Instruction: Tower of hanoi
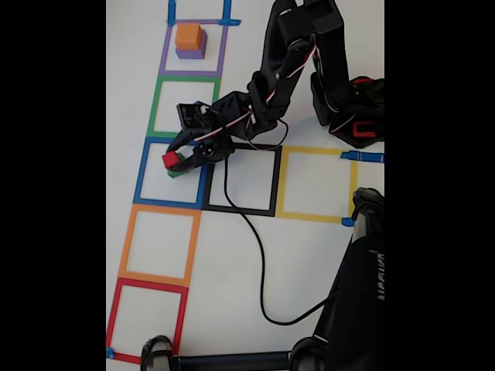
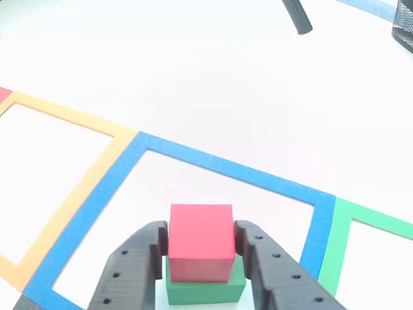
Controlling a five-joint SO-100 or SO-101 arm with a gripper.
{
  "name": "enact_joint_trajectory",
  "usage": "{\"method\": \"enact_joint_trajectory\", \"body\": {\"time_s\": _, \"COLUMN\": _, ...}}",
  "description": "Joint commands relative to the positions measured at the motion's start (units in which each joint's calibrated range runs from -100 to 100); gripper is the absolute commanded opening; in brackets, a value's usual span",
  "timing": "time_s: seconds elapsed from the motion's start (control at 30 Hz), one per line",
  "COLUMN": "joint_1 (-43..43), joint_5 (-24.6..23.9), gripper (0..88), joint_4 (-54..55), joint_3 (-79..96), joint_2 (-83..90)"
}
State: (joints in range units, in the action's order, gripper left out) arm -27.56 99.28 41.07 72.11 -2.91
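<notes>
Inside the blue tape square [image 1: 147,174] on the white surface [image 1: 255,255], the tool [image 1: 176,161] is closed around the red cube [image 2: 201,241], one finger [image 2: 132,268] pressed to each side. The red cube sits on top of the green cube [image 2: 206,290]. The orange cube [image 1: 189,35] rests on the purple cube [image 1: 190,52] in the purple tape square [image 1: 165,58].
</notes>
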Motion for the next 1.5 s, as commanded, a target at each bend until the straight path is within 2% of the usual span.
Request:
{"method": "enact_joint_trajectory", "body": {"time_s": 0.0, "joint_1": 0.81, "joint_5": 0.72, "gripper": 10.6, "joint_4": 1.52, "joint_3": -0.11, "joint_2": 0.29}}
{"method": "enact_joint_trajectory", "body": {"time_s": 0.37, "joint_1": 1.29, "joint_5": 0.72, "gripper": 18.8, "joint_4": 3.62, "joint_3": 0.52, "joint_2": 2.79}}
{"method": "enact_joint_trajectory", "body": {"time_s": 0.5, "joint_1": 0.81, "joint_5": 0.72, "gripper": 19.2, "joint_4": 2.98, "joint_3": 1.62, "joint_2": 7.31}}
{"method": "enact_joint_trajectory", "body": {"time_s": 0.67, "joint_1": -0.24, "joint_5": 0.72, "gripper": 16.8, "joint_4": -8.36, "joint_3": 0.89, "joint_2": 18.29}}
{"method": "enact_joint_trajectory", "body": {"time_s": 0.77, "joint_1": -0.63, "joint_5": 0.72, "gripper": 13.1, "joint_4": -22.37, "joint_3": -1.75, "joint_2": 27.58}}
{"method": "enact_joint_trajectory", "body": {"time_s": 0.9, "joint_1": -0.92, "joint_5": 0.72, "gripper": 1.3, "joint_4": -47.06, "joint_3": -9.02, "joint_2": 39.53}}
{"method": "enact_joint_trajectory", "body": {"time_s": 1.07, "joint_1": -1.78, "joint_5": 0.72, "gripper": 1.2, "joint_4": -77.59, "joint_3": -26.11, "joint_2": 47.28}}
{"method": "enact_joint_trajectory", "body": {"time_s": 1.23, "joint_1": -2.26, "joint_5": 0.72, "gripper": 1.2, "joint_4": -105.44, "joint_3": -55.02, "joint_2": 44.45}}
{"method": "enact_joint_trajectory", "body": {"time_s": 1.33, "joint_1": -1.01, "joint_5": -1.99, "gripper": 1.2, "joint_4": -122.93, "joint_3": -76.66, "joint_2": 38.96}}
{"method": "enact_joint_trajectory", "body": {"time_s": 1.47, "joint_1": 4.45, "joint_5": -2.66, "gripper": 1.2, "joint_4": -137.27, "joint_3": -98.38, "joint_2": 33.96}}
